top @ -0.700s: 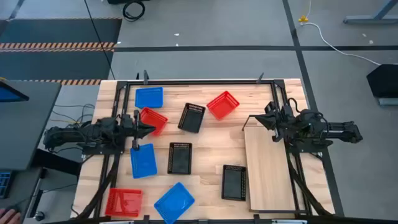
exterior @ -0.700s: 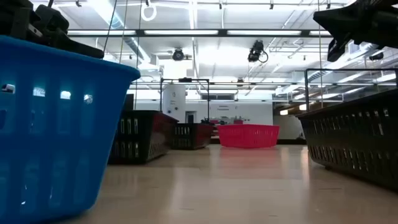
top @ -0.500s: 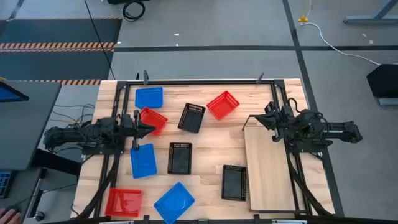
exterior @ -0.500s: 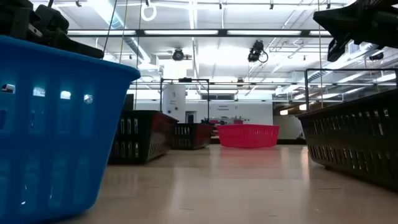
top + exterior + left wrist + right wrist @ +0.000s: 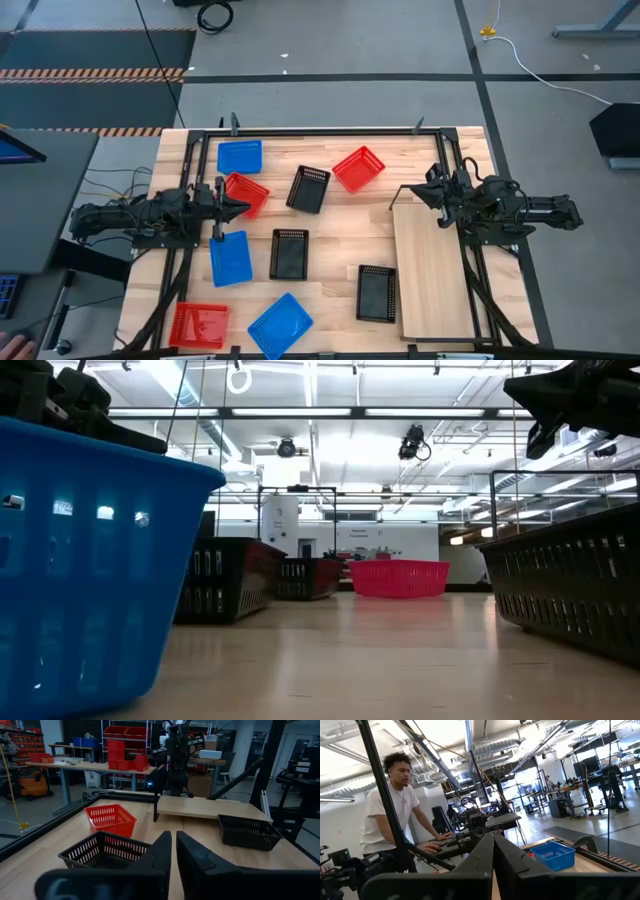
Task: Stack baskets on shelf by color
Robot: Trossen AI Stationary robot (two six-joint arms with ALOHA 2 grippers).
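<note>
Nine baskets lie scattered on the tabletop. The blue ones are at the far left (image 5: 240, 157), the middle left (image 5: 230, 257) and the near edge (image 5: 280, 325). The red ones (image 5: 245, 193), (image 5: 358, 168), (image 5: 198, 324) and the black ones (image 5: 308, 188), (image 5: 289, 253), (image 5: 376, 293) lie around them. The pale shelf (image 5: 432, 270) lies along the right side with nothing on it. My left gripper (image 5: 243, 207) hovers shut and empty by the red basket on the left. My right gripper (image 5: 402, 196) hovers shut and empty over the shelf's far corner. In the left wrist view my gripper (image 5: 173, 835) points past a black basket (image 5: 102, 852) toward the shelf (image 5: 212, 807).
A black frame rail (image 5: 320, 131) runs along the table's far edge. A person (image 5: 390, 815) stands at a desk beyond the table in the right wrist view. In the low view a blue basket (image 5: 90, 560) stands close on the left and a black one (image 5: 570, 585) on the right.
</note>
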